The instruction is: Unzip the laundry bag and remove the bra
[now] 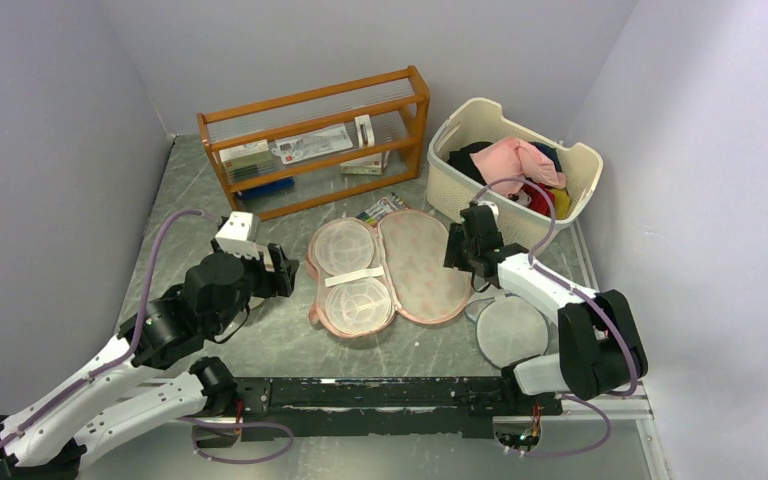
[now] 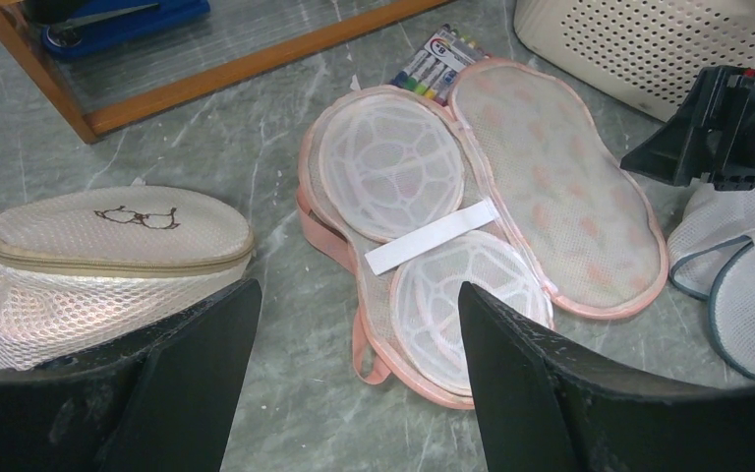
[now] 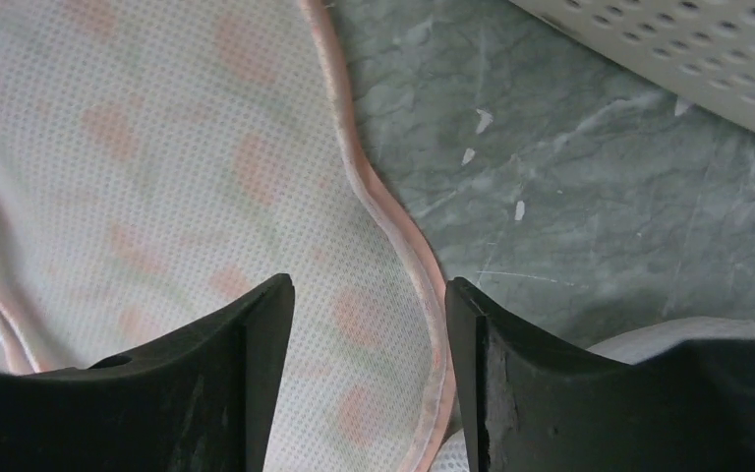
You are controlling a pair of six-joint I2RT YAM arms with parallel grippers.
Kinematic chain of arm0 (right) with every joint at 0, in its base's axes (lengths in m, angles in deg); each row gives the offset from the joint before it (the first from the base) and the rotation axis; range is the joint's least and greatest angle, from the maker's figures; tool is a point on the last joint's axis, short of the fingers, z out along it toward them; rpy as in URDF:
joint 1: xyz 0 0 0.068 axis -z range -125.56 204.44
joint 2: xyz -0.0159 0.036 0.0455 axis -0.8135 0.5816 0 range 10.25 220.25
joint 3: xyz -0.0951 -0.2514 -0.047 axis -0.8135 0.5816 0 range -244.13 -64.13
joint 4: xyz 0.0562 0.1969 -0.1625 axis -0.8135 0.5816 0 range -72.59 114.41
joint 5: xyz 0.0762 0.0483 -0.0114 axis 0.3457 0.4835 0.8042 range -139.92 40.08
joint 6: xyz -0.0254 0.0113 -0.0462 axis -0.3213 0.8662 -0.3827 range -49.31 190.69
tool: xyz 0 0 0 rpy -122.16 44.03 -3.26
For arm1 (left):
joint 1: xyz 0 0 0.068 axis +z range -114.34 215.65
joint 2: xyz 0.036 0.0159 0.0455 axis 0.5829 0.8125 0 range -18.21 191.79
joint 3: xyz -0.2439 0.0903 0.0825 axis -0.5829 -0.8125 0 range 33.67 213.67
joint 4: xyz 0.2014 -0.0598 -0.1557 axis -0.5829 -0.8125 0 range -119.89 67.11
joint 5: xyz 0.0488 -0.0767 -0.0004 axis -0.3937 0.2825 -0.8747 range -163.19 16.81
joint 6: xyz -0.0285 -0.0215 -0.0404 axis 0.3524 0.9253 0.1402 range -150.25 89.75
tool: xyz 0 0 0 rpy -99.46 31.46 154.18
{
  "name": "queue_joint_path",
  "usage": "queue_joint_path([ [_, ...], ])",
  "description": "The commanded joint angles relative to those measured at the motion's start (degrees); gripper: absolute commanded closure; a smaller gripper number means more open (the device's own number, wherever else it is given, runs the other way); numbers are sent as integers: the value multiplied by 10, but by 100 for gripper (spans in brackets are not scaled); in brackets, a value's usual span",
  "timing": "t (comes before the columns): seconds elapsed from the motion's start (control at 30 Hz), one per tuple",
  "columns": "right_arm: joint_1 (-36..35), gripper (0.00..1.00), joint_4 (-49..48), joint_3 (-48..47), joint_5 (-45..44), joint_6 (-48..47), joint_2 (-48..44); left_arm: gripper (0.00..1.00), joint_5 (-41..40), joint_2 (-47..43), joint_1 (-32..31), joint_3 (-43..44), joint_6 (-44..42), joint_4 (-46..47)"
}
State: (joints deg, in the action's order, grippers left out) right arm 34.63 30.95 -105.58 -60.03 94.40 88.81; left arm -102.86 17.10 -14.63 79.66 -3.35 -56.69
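Lying open on marbled table (image 1: 290,352) between lilac walls (image 1: 50,130), laundry bag (image 1: 420,270)

Robot lab booth, this: bare pale walls (image 1: 50,120) box in a marbled table (image 1: 280,345), left arm (image 1: 110,370) and right arm (image 1: 550,288) bolted to its rail (image 1: 380,392), shelf (image 1: 418,120) and basket (image 1: 470,195) behind.

Left tool (image 2: 359,290) wide, right tool (image 3: 369,283) parted (narrower)

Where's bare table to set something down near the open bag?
Bare table lies between the laundry bag and the near rail, a smaller patch before the shelf. Right of the bag is crowded: basket, loose mesh discs, right fingers.
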Motion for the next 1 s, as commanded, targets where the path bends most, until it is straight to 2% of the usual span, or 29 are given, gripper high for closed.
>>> queue_joint_path([
  [0.0, 1, 42, -62, 33, -48, 51, 6, 15, 7, -8, 6, -3, -7, 18],
  [0.3, 1, 38, -85, 60, -36, 65, 59, 16, 14, 0, 6, -3, -11, 22],
  [0.47, -6, 40, -92, 70, -12, 68, 70, 16, 13, 1, 6, -3, -11, 22],
  [0.53, -6, 46, -93, 73, -10, 67, 60, 16, 13, 1, 6, -3, -11, 23],
  [0.67, -7, 73, -97, 77, 10, 64, 50, 16, 15, 4, 7, -3, -11, 23],
  [0.8, -8, 94, -99, 83, 8, 61, 35, 16, 16, 8, 8, -3, -12, 22],
  [0.87, -8, 100, -97, 84, 5, 55, 22, 16, 17, 8, 8, -3, -12, 23],
  [0.97, -8, 100, -86, 77, 0, 40, -7, 16, 17, 8, 8, -3, -12, 23],
])
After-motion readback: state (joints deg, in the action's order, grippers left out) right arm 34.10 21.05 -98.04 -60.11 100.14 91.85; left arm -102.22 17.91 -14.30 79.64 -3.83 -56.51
